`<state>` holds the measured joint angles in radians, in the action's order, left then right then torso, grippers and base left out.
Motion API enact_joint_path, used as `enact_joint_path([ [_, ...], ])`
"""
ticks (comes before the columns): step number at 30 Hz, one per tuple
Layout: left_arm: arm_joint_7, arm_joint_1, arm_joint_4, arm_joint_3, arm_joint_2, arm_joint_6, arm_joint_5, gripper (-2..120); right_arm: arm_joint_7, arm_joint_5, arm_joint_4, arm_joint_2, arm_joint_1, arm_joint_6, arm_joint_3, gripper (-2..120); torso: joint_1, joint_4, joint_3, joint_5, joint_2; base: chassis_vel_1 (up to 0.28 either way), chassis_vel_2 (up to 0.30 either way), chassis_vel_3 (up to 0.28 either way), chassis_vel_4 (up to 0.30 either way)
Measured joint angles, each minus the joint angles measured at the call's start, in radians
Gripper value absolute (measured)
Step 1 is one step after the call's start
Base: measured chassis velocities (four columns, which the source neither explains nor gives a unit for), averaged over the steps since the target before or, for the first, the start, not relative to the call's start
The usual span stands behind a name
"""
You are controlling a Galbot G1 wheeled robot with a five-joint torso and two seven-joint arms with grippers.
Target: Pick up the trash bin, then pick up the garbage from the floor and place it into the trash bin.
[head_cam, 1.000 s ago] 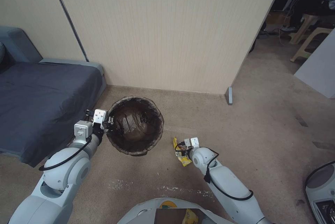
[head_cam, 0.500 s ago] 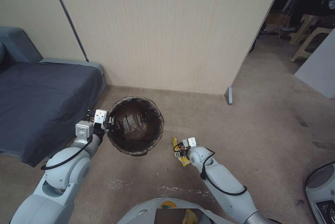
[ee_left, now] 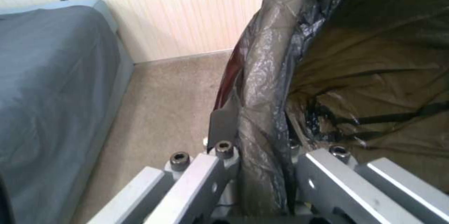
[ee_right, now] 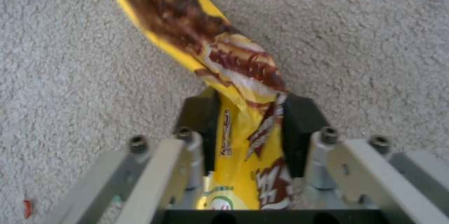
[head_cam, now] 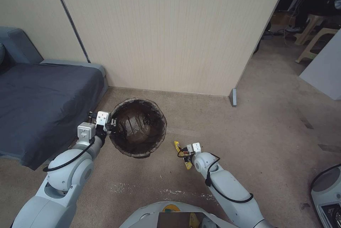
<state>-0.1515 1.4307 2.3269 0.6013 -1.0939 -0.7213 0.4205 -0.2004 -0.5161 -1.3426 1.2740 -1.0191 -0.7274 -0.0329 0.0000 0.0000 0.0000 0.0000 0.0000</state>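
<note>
Tan carpet floor [head_cam: 270,121] beside a grey bed [head_cam: 39,100]. Held by its rim, lined bin [head_cam: 137,127], mouth open upward, left claw [head_cam: 111,123] clenched on the bag-covered edge [ee_left: 262,118]. Down near the floor to the bin's right, right claw [head_cam: 184,151] clamped across a yellow wrapper [ee_right: 234,87], long axis running out ahead of the claw between the black pads [ee_right: 299,125]. Wrapper low and well clear of the rim; bin up and to the left of it, likely the drop point.
</note>
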Motion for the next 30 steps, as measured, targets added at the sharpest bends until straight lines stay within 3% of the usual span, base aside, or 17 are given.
enact_joint_path([
  [5,0.000,0.000,-0.002,0.004,0.002,0.000,0.000,0,0.001,0.000,0.000,-0.003,0.001,0.002,-0.002,11,0.000,0.0000,0.000,0.0000,0.000,0.000,0.000,0.000,0.000],
  [7,0.000,0.000,-0.003,0.004,0.002,0.000,0.000,0,0.000,0.000,-0.013,-0.009,-0.002,0.003,-0.009,0,0.000,0.0000,0.000,0.0000,0.000,0.000,0.000,0.000,0.000],
  [20,-0.003,-0.001,-0.003,0.004,0.005,0.000,-0.001,0,-0.015,-0.051,-0.169,-0.062,-0.069,-0.002,-0.111,0,0.000,0.0000,0.000,0.0003,0.000,0.000,0.000,0.000,0.000],
  [30,-0.015,0.002,-0.002,0.006,0.007,-0.012,0.000,0,-0.061,-0.230,-0.538,-0.183,-0.223,-0.002,-0.308,0,0.000,-0.0003,0.000,0.0004,0.000,0.000,0.000,0.000,0.000],
])
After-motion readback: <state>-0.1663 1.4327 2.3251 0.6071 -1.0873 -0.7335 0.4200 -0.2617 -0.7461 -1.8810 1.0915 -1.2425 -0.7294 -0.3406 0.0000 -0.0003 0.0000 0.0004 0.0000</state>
